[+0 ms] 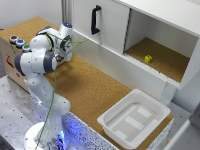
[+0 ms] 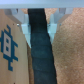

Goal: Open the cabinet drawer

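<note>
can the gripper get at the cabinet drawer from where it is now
Probably yes. The gripper sits beside the cabinet drawer, with a black bar between its fingers; the tub lies well aside.

- The cabinet drawer [image 1: 117, 67], a long, low, plain white panel, is seen shut along the cabinet's bottom.
- It is placed beside the gripper [image 1: 74, 46], stretching away from it.

Cork-topped bench [image 1: 95, 90] on a perforated metal base [image 1: 12, 107], white cabinet [image 1: 150, 30] behind with a black-handled door [image 1: 100, 22] and an open cork-floored bay, pale wall [image 1: 25, 10] at the rear, soft even light.
</note>
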### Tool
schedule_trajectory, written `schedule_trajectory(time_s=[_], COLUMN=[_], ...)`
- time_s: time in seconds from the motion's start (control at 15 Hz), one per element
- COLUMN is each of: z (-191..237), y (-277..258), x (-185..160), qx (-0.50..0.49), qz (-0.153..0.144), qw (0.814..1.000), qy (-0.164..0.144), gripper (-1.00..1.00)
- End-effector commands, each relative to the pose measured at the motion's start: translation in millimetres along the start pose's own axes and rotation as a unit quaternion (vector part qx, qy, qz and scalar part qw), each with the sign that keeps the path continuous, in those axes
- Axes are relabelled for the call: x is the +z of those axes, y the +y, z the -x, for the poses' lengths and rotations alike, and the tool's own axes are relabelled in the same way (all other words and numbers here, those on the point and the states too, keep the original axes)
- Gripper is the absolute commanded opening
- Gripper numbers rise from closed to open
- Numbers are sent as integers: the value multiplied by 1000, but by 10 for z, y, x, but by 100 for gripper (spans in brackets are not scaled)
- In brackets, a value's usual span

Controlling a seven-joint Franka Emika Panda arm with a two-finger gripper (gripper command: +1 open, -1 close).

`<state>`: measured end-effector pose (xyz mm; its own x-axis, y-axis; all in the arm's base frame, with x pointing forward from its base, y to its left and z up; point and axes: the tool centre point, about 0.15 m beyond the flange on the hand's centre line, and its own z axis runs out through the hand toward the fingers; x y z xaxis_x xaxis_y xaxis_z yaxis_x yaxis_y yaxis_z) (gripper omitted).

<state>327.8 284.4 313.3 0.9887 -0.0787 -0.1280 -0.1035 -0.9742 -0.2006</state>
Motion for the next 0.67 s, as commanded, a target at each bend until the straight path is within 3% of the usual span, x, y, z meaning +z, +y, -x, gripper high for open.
schedule_trajectory(time_s=[0.0,0.6], z=[-281,-387], y=[501,908], x=[329,357], qx=[15,47], qz=[0,14], qw=[1000,999], qy=[-10,-4], gripper=[-100,-100])
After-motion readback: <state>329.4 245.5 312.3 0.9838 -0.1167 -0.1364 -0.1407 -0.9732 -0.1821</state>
